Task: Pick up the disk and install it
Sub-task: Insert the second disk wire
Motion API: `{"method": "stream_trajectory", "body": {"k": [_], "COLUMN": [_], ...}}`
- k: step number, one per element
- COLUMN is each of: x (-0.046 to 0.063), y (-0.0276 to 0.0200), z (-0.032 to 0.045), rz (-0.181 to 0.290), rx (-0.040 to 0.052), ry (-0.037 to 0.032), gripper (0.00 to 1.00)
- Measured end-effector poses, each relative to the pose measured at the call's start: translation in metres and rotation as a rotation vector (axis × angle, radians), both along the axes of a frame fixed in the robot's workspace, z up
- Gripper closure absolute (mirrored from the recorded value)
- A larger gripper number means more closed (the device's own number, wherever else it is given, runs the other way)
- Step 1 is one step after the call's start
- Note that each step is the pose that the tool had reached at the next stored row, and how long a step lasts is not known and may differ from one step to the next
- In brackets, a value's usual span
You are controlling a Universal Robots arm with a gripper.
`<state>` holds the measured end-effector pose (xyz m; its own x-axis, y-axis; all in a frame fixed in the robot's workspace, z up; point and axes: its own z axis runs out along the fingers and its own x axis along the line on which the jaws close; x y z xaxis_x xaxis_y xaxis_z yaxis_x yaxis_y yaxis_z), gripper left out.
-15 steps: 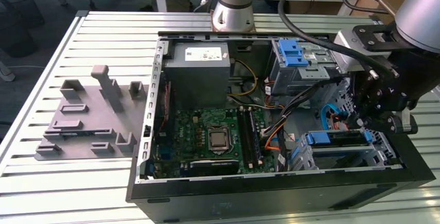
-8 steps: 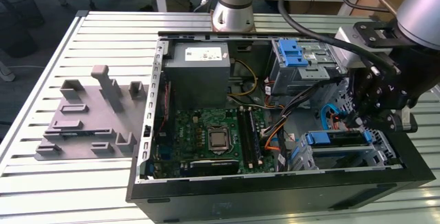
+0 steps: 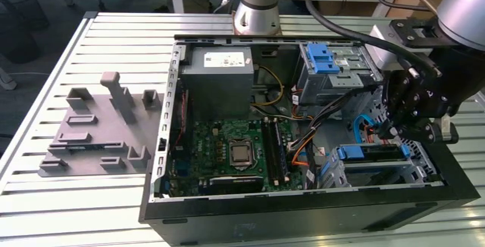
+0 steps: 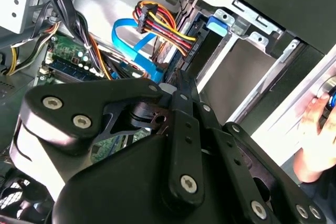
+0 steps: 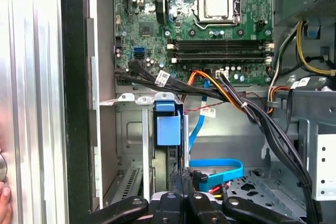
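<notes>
Gripper (image 3: 394,125) at 3 o'clock inside open case (image 3: 303,204), fingers drawn together, apparently empty; disk (image 3: 371,153) seated in bay at 5 o'clock; install looks nearly complete.

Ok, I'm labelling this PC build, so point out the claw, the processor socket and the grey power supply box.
claw (image 3: 392,129), exterior view, at its tip.
processor socket (image 3: 240,151), exterior view, middle of its metal plate.
grey power supply box (image 3: 218,88), exterior view, middle of its bare grey face.

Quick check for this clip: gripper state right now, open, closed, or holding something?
Gripper: shut, fingers together inside the open computer case, nothing seen between them in the first wrist view.
</notes>
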<state>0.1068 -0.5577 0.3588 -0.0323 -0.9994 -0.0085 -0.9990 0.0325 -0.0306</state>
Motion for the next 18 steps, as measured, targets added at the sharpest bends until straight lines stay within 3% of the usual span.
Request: {"method": "stream_trajectory", "body": {"k": [6, 10, 18], "x": [0.0000, -0.0001, -0.0003], "y": [0.0004, 0.0028, 0.0074], "z": [0.0068, 0.0087, 0.0088], "rz": [0.000, 0.000, 0.000], "rx": [0.0003, 0.0003, -0.0007], "ry": [0.0048, 0.0152, 0.0155], "gripper": [0.89, 0.89, 0.89]}}
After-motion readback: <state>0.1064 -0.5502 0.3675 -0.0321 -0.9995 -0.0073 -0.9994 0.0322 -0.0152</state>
